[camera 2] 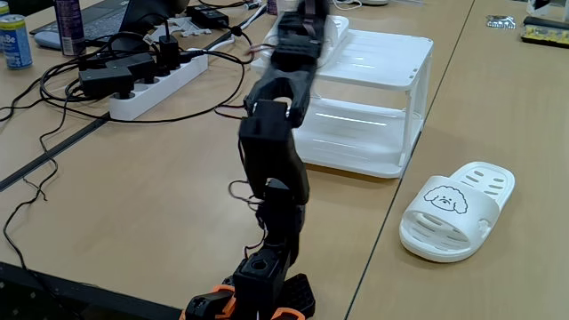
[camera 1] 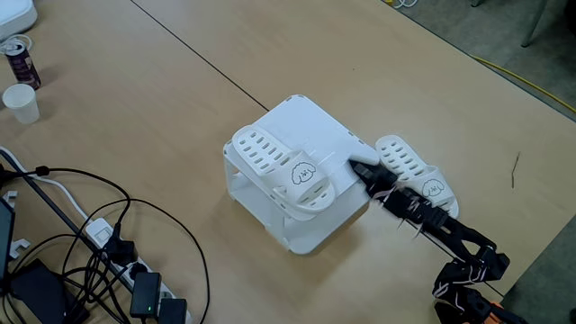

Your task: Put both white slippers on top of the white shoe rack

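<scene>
My gripper (camera 1: 353, 167) over the white shoe rack (camera 1: 306, 121), jaw state indiscernible, one white slipper (camera 1: 283, 168) atop the rack, other slipper (camera 2: 453, 210) on the table (camera 1: 135, 99) beside it, my arm (camera 2: 271, 151) hiding the rack's near corner

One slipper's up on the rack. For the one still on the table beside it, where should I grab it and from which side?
Probably the strap with the cartoon face. The slipper on the table lies sole down, and the strap arches over an open toe tunnel, so one finger can slip under it while the other presses on top. Come from above, at the toe opening facing the arm's base in a fixed view. The flat sole offers less to pinch.
</scene>
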